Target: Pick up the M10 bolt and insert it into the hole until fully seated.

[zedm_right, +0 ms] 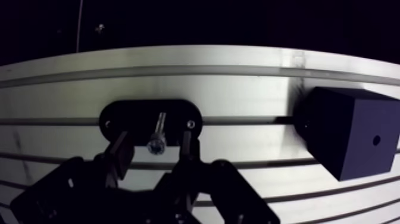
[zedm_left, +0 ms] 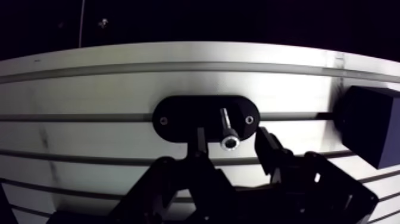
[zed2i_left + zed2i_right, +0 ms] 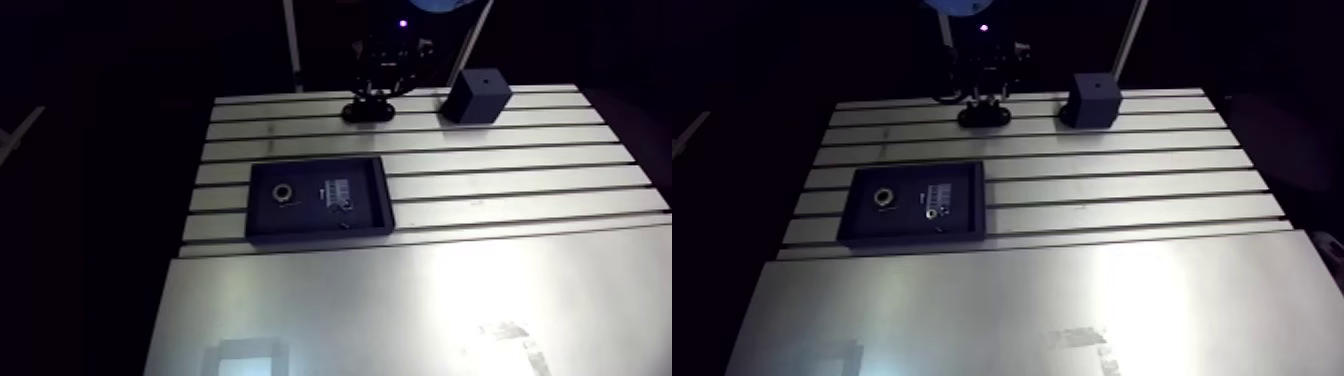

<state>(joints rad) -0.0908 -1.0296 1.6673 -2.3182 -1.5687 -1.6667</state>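
Black tray (image 3: 318, 198) sits centre-left in the arm view; farther back, upper middle, the gripper (image 2: 232, 137) hangs with fingers (image 2: 201, 142) wide apart, the bolt (image 2: 225, 122) between them, standing in its oval holder (image 2: 178, 119); dark block (image 3: 477, 97) upper right.

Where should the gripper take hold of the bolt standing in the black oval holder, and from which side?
Grip the bolt on its bare shank just below the socket head, coming straight down from above, one finger on each side. It seems to stand upright in the oval holder, head up, so its round sides are free. The open gripper straddles it.
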